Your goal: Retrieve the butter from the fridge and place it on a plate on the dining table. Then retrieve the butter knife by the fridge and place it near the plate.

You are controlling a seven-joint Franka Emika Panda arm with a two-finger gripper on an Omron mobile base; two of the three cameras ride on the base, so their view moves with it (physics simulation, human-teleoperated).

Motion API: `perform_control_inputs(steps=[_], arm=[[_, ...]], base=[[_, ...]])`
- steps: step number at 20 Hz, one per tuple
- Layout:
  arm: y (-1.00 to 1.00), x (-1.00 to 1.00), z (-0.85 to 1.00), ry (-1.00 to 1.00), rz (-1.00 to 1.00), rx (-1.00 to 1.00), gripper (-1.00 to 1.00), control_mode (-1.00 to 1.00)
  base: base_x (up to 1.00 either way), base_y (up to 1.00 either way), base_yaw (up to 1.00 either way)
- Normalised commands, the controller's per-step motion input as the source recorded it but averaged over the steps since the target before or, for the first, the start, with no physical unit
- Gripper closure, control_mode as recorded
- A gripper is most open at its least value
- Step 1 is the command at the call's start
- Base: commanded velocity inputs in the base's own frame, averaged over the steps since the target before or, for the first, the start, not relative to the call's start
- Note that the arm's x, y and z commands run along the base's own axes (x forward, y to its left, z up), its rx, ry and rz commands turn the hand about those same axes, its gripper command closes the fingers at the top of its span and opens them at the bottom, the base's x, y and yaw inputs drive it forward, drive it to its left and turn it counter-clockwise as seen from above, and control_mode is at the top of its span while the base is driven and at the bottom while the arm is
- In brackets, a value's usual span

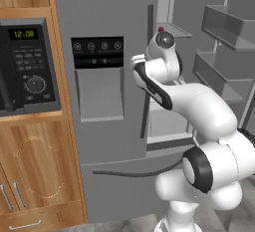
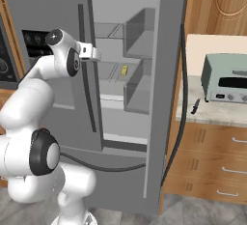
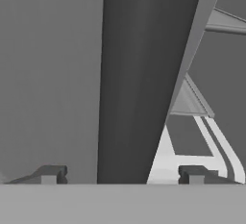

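Dark pincer (image 3: 121, 177): jaws wide apart, one fingertip (image 3: 50, 175) on each side of the door handle (image 3: 139, 74), with a gap on both sides. It has hold of nothing.
Door handle: a long dark vertical bar on the closed dispenser-side door of the fridge (image 1: 99, 136). It looks stiff and smooth, and it is not what the task asks for.
Fridge: the other door stands swung open, so the shelves are exposed and the way in looks free.
Butter (image 2: 124, 69): a small yellow stick lying on a middle shelf inside the fridge, well back from the pincer and apart from the shelf walls.
Butter, handling: likely light and somewhat soft, with greasy faces that could slip or dent. Best taken across its two long sides near the middle, with a gentle squeeze.
Red ball (image 1: 161, 29): on an upper shelf, well apart from the butter.
Butter knife (image 2: 195, 106): lying flat on the counter (image 2: 212, 115) beside the fridge, just in front of the toaster oven (image 2: 226, 78).
Knife, handling: probably light, rigid, thin and low to the counter, so hard to pinch. Grip it across its narrow width near the middle.
Count: one butter, one butter knife, one red ball, one toaster oven, one microwave (image 1: 27, 66), two fingertips.
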Motion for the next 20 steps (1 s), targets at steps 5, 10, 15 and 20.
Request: perform_control_inputs(steps=[5,10,15,20], arm=[[0.0,0.13,0.0,-0.03,0.0,0.0,1.0,-1.0],[0.0,0.0,0.0,0.0,0.0,0.0,1.0,-1.0],[0.04,-0.09,0.0,0.0,-0.01,0.0,1.0,-1.0],[0.31,-0.58,0.0,0.0,-0.11,-0.01,1.0,-1.0]], base=[[0.0,0.0,0.0],[0.0,0.0,0.0],[0.0,0.0,0.0],[0.0,0.0,0.0]])
